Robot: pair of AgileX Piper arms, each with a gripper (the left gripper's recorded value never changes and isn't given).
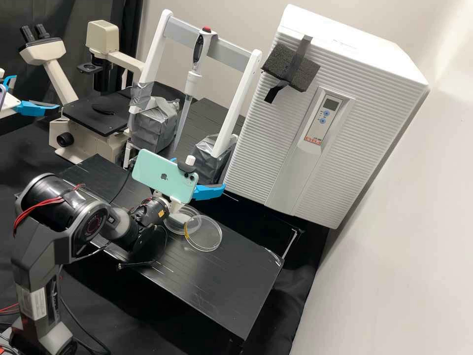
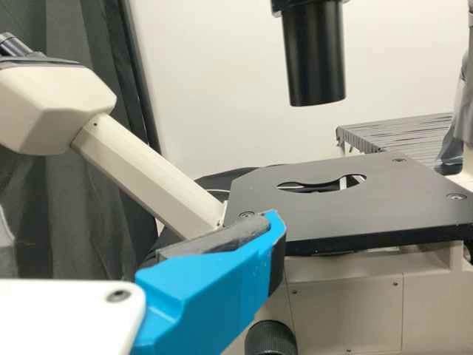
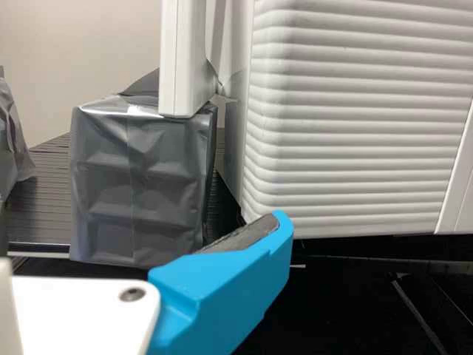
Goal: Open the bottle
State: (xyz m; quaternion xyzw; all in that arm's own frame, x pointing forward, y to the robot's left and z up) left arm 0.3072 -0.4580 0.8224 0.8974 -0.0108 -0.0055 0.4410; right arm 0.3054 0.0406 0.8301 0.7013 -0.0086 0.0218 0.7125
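- On the black surface (image 1: 221, 281), beside a white ribbed cabinet (image 1: 345, 98), the task appears not yet begun, with no grasp made that the views can confirm.
- At far left, the left gripper (image 1: 42, 106) hangs beside the microscope (image 1: 84, 128), level with its black stage (image 2: 384, 207). How far its jaws are parted, and whether they hold anything, cannot be told.
- Near centre, the right gripper (image 1: 212, 191) points toward the cabinet, close to a taped grey block (image 3: 137, 185). Its jaws are fully open.
- Two clear dishes (image 1: 202, 236) lie touching on the surface just by the right arm, both seemingly empty.
- Just above that arm's green phone (image 1: 165, 175) sits a small white-capped thing (image 1: 189, 160). It is the knob of the phone's clamp.
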